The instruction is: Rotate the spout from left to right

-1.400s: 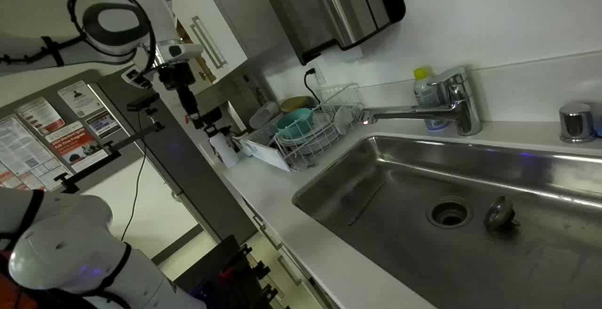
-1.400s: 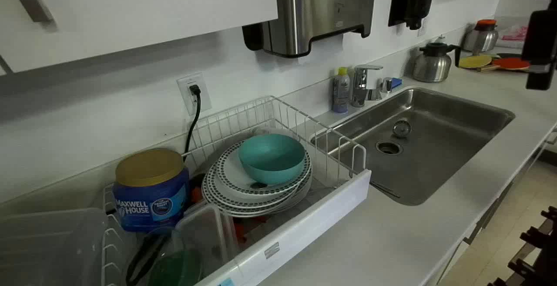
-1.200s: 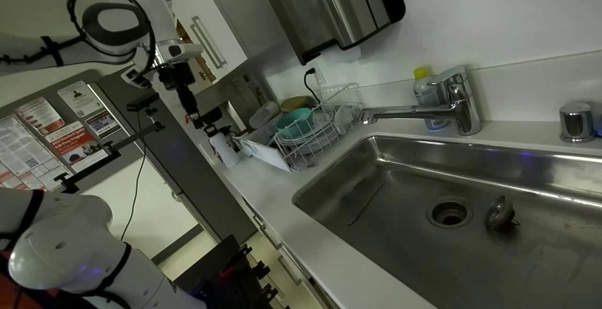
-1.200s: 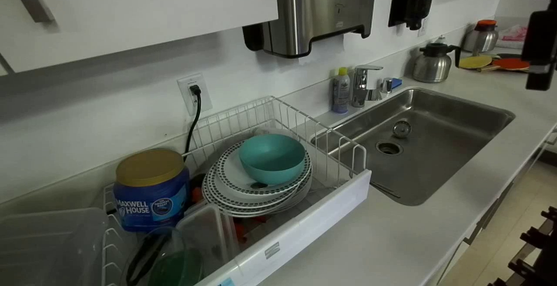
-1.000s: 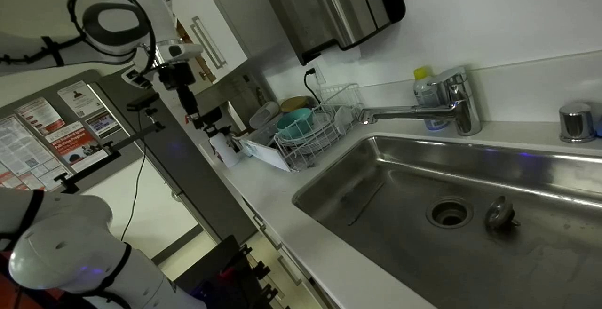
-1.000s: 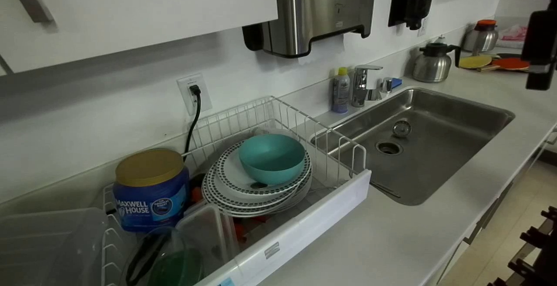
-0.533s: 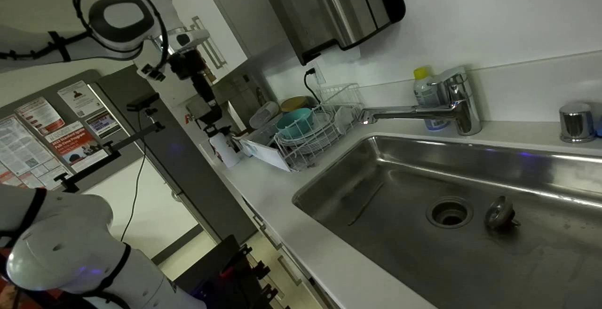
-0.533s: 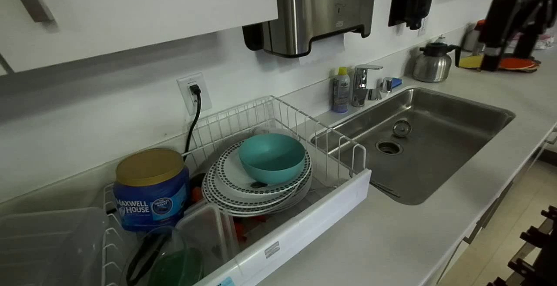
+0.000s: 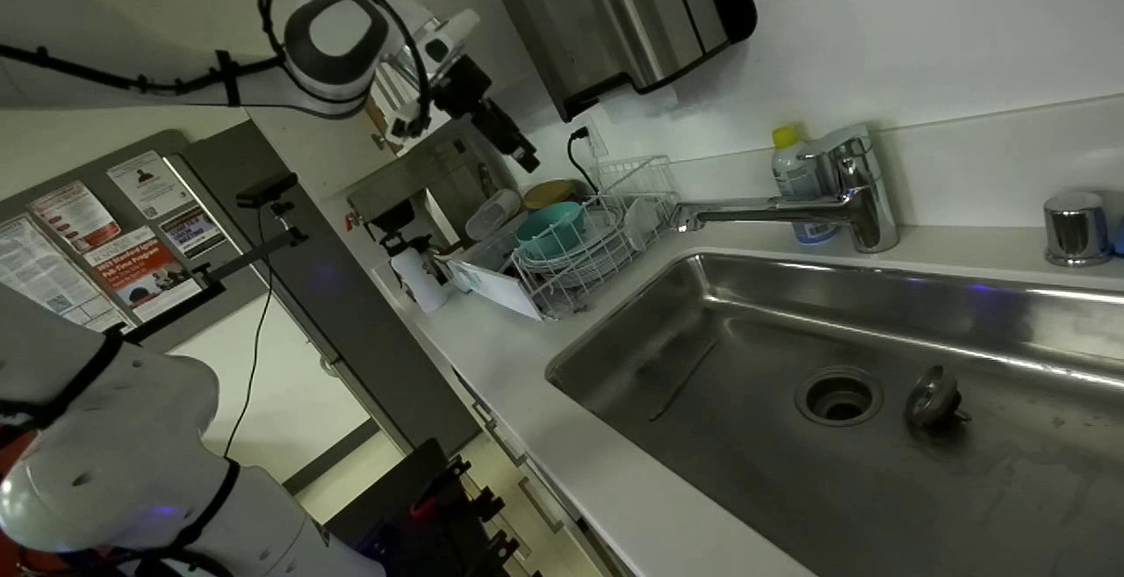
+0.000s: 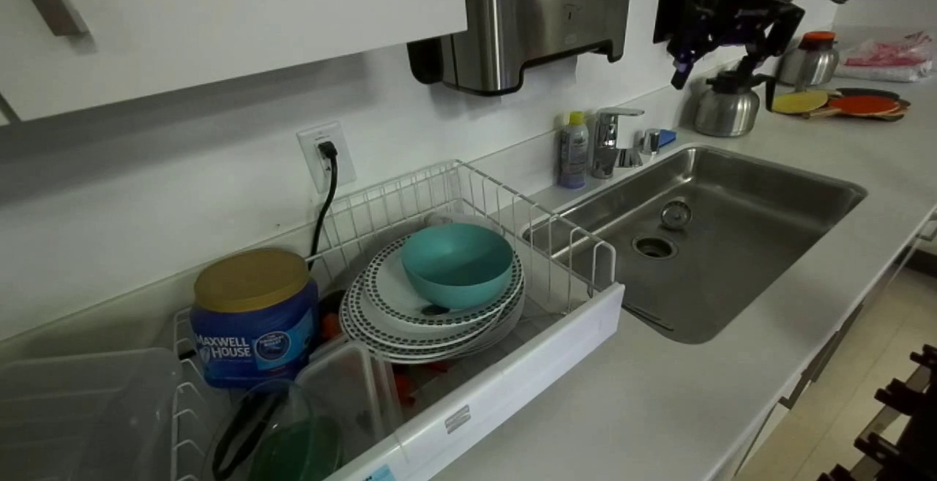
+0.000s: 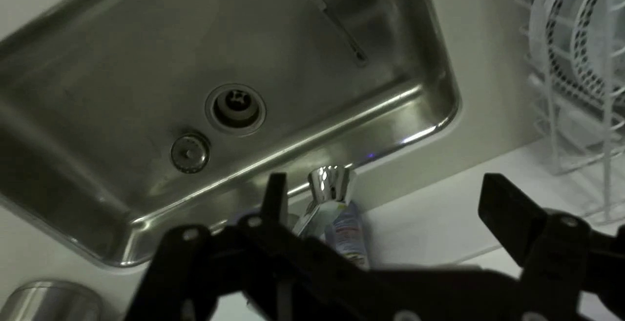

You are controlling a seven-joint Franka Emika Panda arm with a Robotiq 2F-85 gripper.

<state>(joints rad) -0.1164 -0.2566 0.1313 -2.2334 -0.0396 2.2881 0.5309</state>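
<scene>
The spout (image 9: 764,210) is a long, slim chrome tube. It points left from the faucet base (image 9: 869,204) along the sink's back edge in an exterior view. It looks foreshortened beside the base in an exterior view (image 10: 629,158). My gripper (image 9: 527,160) hangs in the air, well apart from the spout. It also shows high near the thermos in an exterior view (image 10: 714,75). In the wrist view the gripper (image 11: 385,191) is open and empty, its fingers wide apart. A chrome faucet part (image 11: 329,184) shows between the fingers; I cannot tell if it is the spout.
A steel sink (image 9: 632,480) has a loose drain plug (image 9: 933,397). A spray can (image 9: 795,177) stands behind the spout. A wire dish rack (image 10: 542,225) stands beside the sink. A towel dispenser (image 9: 615,15) hangs above. A metal thermos (image 10: 727,111) stands beyond.
The arm and gripper have swung right, towards the faucet, in an exterior view. In an exterior view the gripper has come in from the right edge, moving left. The spout has not moved.
</scene>
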